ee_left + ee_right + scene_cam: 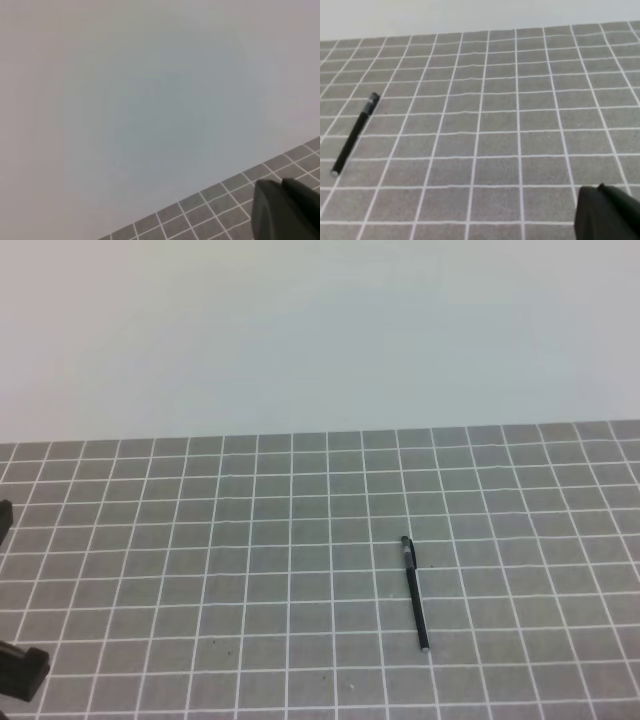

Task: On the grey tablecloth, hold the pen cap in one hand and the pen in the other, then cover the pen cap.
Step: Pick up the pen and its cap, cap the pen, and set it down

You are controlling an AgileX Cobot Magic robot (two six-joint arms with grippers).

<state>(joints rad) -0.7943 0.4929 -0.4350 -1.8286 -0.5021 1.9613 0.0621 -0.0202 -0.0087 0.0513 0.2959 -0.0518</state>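
Grey cloth ruled in white squares, the grey tablecloth (200, 570) fills the lower half of your overhead view, with a pale wall behind it. Nothing else sits on it but the pen.

The pen (416, 598) lies flat, right of centre, its length running roughly away from you. The pen cap (407, 549) sits at its far end, in line with the barrel and apparently already seated on it; a silvery clip glints there in the right wrist view. No gap shows between cap and barrel, though the detail is small.

Your left gripper (287, 210) shows only as a dark corner low in its own camera, off at the table's left edge, well apart from the pen. Your right gripper (607, 212) is likewise a dark corner, with the pen far to its left. Both are clenched tight and hold nothing.

Judgement: either the capping looks done and both arms are parked, or no grasp has begun. Confirm the cap's seating first; if it is loose, you need one gripper on each piece.
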